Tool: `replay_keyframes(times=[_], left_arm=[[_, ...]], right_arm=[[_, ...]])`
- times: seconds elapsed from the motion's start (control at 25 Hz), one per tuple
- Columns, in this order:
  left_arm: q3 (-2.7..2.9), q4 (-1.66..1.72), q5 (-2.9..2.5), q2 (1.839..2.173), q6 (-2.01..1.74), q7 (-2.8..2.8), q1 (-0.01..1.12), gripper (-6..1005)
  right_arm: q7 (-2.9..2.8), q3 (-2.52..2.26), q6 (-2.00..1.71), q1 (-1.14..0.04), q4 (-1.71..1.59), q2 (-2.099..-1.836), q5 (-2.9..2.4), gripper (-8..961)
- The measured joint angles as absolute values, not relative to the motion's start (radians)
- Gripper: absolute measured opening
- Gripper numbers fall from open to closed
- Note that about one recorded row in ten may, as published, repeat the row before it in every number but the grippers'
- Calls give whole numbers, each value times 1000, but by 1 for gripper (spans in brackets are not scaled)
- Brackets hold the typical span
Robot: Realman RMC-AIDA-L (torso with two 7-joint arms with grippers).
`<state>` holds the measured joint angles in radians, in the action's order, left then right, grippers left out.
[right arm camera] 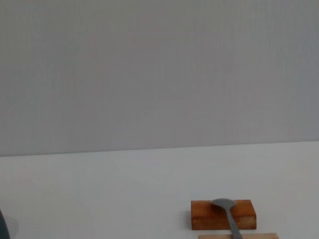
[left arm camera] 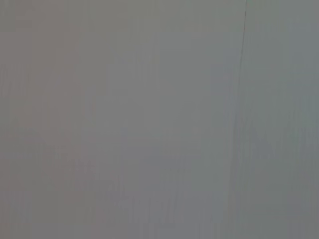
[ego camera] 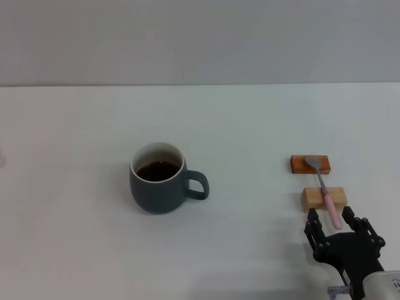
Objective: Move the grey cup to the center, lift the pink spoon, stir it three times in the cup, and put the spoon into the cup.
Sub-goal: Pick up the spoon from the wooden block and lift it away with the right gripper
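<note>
Toward counter middle, slightly left: grey cup stood upright, handle pointing right, dark liquid inside. Near right edge: pink spoon lay bridged across orange-brown block and pale wooden block, metal bowl on farther block, pink handle end toward near edge. At near right corner: right gripper hovered, fingers spread either side of handle tip, not pinching. Left gripper out of sight.

Even, soft overhead light leaves the white worktop bright and glare-free, with only faint shadows beside the grey cup, while the left wrist view is featureless grey.
</note>
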<state>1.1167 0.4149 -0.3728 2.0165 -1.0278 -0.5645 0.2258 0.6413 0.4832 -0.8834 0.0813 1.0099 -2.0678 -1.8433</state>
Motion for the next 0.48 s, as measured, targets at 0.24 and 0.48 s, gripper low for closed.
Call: replay_keyframes(times=[0.24, 0.48], left_arm=[[1117, 415, -373, 2015, -1028, -564, 225, 17], [1117, 414, -373, 2014, -1028, -564, 225, 17]], right_arm=[[641, 482, -883, 85, 1009, -2070, -1844, 618], [641, 481, -886, 89, 1001, -2072, -1838, 613]])
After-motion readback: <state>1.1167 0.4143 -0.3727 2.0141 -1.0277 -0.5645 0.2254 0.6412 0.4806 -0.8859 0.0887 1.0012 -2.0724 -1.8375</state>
